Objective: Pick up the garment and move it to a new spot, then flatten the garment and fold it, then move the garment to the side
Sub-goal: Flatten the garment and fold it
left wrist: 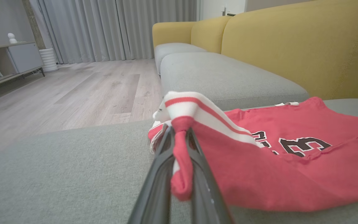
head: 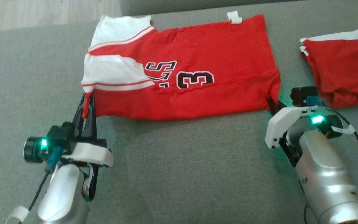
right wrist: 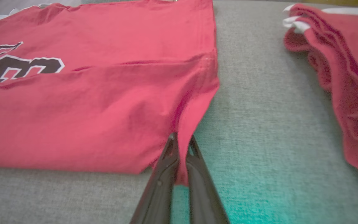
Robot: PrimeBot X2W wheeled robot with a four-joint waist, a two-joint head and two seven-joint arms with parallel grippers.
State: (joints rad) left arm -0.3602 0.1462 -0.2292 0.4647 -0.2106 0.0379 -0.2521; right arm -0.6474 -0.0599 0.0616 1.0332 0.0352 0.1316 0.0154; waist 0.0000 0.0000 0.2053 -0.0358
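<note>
While flat on nubby grey cushion (head: 179,174), soft red jersey (head: 228,46), near corners tight in both jaws.

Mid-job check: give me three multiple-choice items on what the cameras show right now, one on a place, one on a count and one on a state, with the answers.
1. Where does the folded garment lie relative to the jersey?
A. on top of it
B. tucked under it
C. to its right, apart from it

2. How many red garments are on the grey cushion?
A. one
B. two
C. three

3. What is the right gripper doing?
A. shut on the jersey's near right corner
B. open above the jersey
C. shut on the folded garment

Answers:
1 C, since bare cushion shows between the two in the head view.
2 B, the spread jersey and the folded one.
3 A, because red cloth is pinched between its fingers in the right wrist view.
</note>
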